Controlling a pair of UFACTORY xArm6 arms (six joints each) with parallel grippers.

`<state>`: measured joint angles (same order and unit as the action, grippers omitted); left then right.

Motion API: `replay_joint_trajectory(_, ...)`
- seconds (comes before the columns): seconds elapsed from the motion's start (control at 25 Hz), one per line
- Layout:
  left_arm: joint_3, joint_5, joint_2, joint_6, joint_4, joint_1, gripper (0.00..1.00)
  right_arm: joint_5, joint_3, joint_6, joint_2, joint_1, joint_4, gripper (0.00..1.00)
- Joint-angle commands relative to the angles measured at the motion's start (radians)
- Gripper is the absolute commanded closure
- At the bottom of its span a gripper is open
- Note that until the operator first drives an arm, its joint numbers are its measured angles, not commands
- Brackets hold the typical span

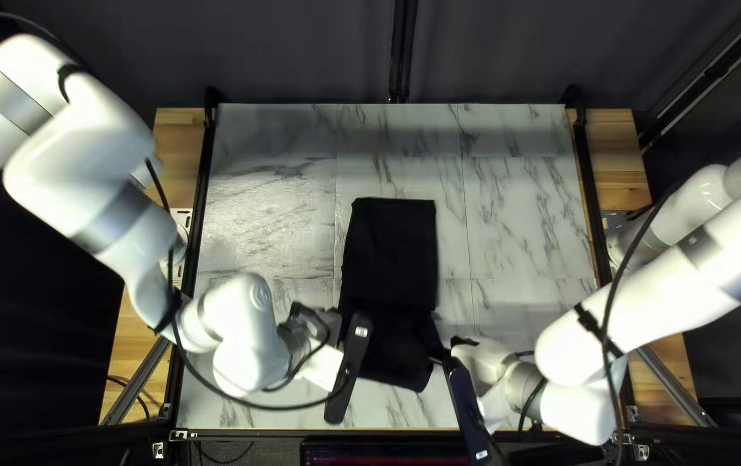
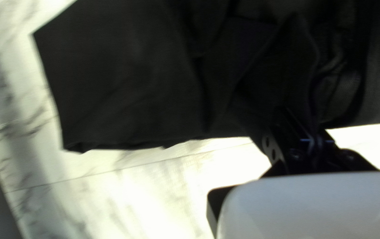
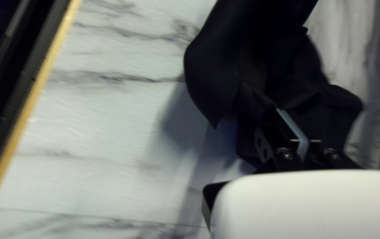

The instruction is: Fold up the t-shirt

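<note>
Left claw point(image 2: 288, 116) and right claw point(image 3: 280, 112) pinch the t-shirt point(image 1: 392, 250) near the worktop's point(image 1: 521, 207) near edge. Its sides look tucked in; the end-to-end fold is unfinished.

Matt black cloth t-shirt point(image 1: 390, 250); glossy marble-look tabletop point(image 1: 271, 207).

The table point(image 1: 517, 224) has a white marble-patterned surface with grey veining, crossed by straight seams point(image 1: 467, 224). A black rail point(image 1: 201, 207) borders the surface at the left of the top left view, a second black rail point(image 1: 589, 194) at the right — bare wood point(image 1: 616, 164) shows outside both. A black t-shirt point(image 1: 392, 250) lies near the middle and extends towards the near edge: the far portion is flat and oblong, the near portion rumpled — loose cloth casts a shadow on the marble pattern.
</note>
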<state>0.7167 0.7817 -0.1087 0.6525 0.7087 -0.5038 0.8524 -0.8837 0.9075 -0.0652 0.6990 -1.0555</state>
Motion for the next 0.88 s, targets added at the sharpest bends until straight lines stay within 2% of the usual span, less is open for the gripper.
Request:
replay_joint_trajectory(0.04, -0.003, -0.001, -0.003, -0.008, -0.003, 0.004, 1.00, 0.000, 0.002, -0.004, 0.002, -0.001, 0.002, 1.00)
replay_joint_trajectory(0.32, -0.010, -0.002, -0.013, -0.005, -0.003, 0.009, 1.00, -0.005, 0.023, -0.015, 0.022, -0.014, -0.010, 1.00)
replay_joint_trajectory(0.56, -0.041, -0.051, -0.069, -0.121, 0.008, 0.158, 1.00, -0.092, 0.147, -0.028, 0.124, -0.148, -0.080, 1.00)
replay_joint_trajectory(0.76, -0.065, -0.117, -0.081, -0.204, 0.003, 0.277, 1.00, -0.124, 0.211, -0.010, 0.186, -0.224, -0.122, 1.00)
replay_joint_trajectory(0.88, -0.070, -0.139, -0.088, -0.238, -0.008, 0.316, 1.00, -0.125, 0.222, -0.027, 0.212, -0.246, -0.114, 1.00)
